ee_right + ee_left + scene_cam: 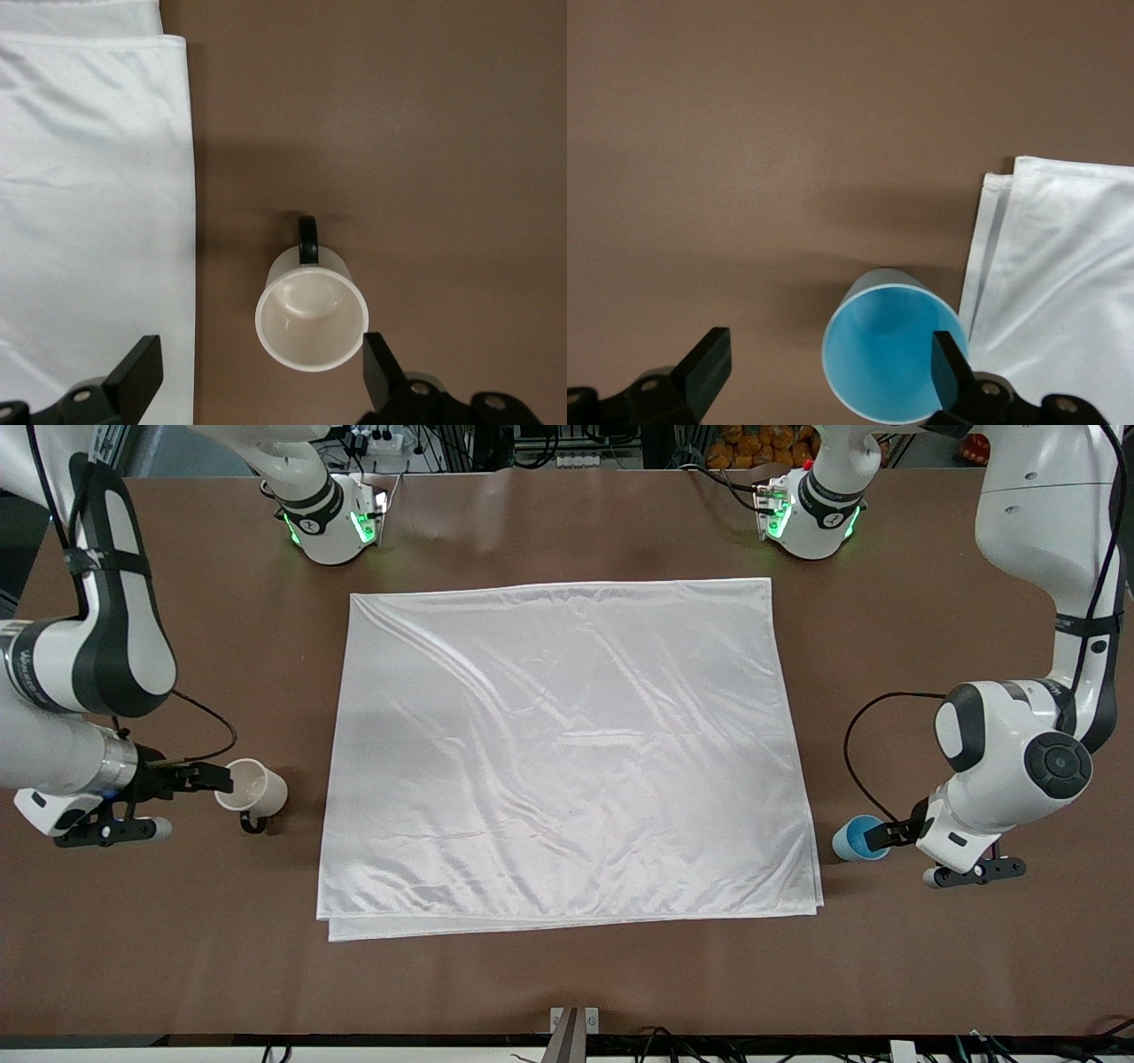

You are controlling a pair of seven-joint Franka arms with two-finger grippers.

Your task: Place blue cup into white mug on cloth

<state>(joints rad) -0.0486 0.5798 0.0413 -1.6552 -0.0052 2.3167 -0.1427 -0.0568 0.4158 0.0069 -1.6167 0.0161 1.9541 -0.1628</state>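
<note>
the cup (858,839) stands on the table (567,974) off the cloth's (567,753) left-arm end, the mug (252,787) off its right-arm end. the left gripper (828,359) gapes over the cup, the right gripper (261,363) over the mug, neither gripping.

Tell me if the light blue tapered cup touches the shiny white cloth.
Apart. The front view shows bare brown table between the blue cup and the cloth's edge.
</note>
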